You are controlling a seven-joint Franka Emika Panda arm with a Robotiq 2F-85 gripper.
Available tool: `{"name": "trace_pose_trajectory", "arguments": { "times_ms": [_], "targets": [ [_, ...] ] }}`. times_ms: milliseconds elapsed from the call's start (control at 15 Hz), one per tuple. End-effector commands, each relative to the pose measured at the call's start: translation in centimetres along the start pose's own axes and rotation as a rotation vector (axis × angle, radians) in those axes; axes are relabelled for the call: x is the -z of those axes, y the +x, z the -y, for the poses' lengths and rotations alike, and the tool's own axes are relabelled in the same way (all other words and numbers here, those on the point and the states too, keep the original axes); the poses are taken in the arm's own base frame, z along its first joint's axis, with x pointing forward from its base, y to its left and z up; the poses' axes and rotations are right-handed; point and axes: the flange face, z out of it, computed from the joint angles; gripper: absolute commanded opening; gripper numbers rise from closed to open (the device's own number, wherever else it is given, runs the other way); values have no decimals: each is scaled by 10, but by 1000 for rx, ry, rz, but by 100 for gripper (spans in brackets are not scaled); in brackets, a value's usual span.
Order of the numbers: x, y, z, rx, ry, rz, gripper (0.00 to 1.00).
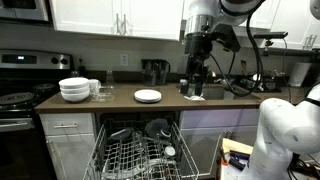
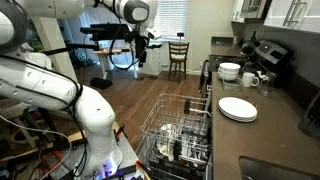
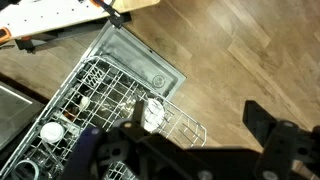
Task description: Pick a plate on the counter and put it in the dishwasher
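Plate [image 1: 148, 96] lies on the counter [image 1: 125, 100], not yet picked up, so the whole task remains; the gripper [image 1: 192, 88], jaws wide and empty, hangs above the open dishwasher [image 1: 140, 155] and its pulled-out rack [image 3: 100, 95]

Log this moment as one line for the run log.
stage: before pick | claw: open, empty, clear of plate | plate: on counter, untouched | dishwasher: door open, rack pulled out, partly loaded
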Motion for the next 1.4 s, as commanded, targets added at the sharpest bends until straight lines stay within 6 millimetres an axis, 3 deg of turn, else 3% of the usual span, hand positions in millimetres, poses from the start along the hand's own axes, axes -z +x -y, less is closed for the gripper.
{"name": "trace_pose_trajectory", "arguments": {
  "times_ms": [0, 1333],
  "targets": [
    [1, 0, 0, 0, -1, 1, 100],
    [1, 4, -5, -6, -14, 1, 100]
  ]
}}
